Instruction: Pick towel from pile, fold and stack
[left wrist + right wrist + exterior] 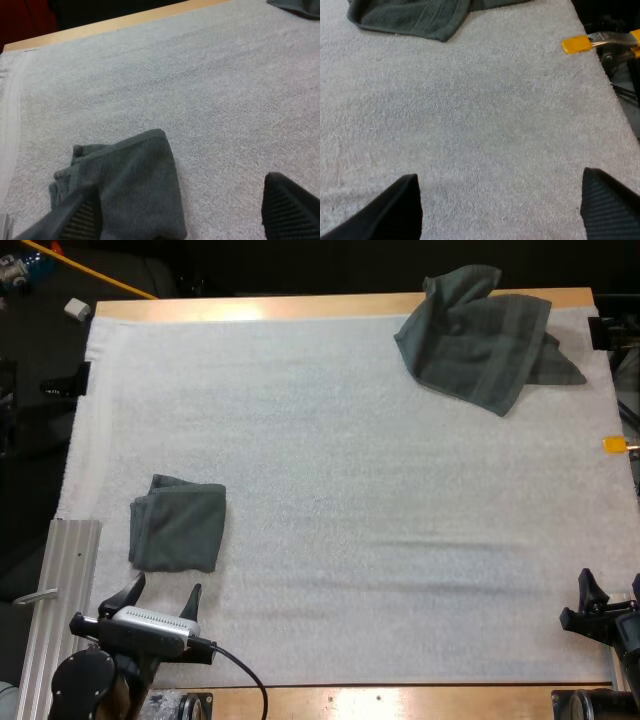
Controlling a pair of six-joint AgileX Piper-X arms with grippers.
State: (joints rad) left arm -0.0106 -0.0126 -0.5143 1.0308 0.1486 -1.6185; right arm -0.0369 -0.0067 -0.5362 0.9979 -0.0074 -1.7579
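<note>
2 dark grey-green towels lie on the white mat (330, 490) that covers the tabletop (250, 308). The folded towel (177, 523) (130, 190) sits flat near the mat's left side. The crumpled towel (485, 335) (410, 15) lies bunched at the far right corner, well apart from the first.

The left gripper (165, 587) (180, 215) is just beside the folded towel's near edge. Its fingers (80, 217) are spread wide and hold nothing.

The right gripper (611, 585) (502, 207) is over bare mat at the near right edge, far from the crumpled towel. Its fingers (610, 205) are also spread wide and empty.
</note>
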